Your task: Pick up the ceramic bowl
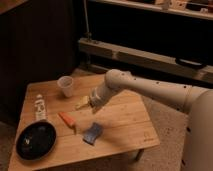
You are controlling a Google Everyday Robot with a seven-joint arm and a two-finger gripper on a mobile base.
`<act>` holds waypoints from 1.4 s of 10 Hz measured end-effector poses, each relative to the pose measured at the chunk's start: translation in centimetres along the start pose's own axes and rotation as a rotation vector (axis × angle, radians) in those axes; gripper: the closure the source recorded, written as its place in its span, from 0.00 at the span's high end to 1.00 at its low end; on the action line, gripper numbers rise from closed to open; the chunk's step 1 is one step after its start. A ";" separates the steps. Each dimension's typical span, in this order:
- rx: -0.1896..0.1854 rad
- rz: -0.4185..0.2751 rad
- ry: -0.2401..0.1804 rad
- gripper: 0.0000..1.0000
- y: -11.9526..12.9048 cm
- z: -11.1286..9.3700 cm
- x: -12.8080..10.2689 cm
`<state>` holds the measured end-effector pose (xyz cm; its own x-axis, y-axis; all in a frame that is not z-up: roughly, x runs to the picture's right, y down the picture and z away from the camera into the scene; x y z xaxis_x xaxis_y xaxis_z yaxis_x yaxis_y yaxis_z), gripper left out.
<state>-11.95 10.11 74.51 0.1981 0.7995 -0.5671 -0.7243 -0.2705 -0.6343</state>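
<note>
The ceramic bowl is a wide, shallow, glossy black dish at the front left corner of the wooden table. My gripper hangs at the end of the white arm over the middle of the table, well to the right of the bowl and apart from it, well above the table. Nothing is seen in the gripper.
A pale translucent cup stands at the back left. A white bottle lies at the left edge. An orange object and a blue sponge lie between bowl and gripper. Dark shelving stands behind.
</note>
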 end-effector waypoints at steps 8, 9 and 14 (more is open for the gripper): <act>-0.009 -0.208 0.064 0.65 6.1 9.2 1.0; -0.023 -0.222 0.088 0.65 6.2 10.1 1.1; -0.057 -0.305 0.197 0.65 8.4 14.6 2.4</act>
<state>-27.20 17.59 75.50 0.5262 0.7310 -0.4344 -0.5757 -0.0697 -0.8147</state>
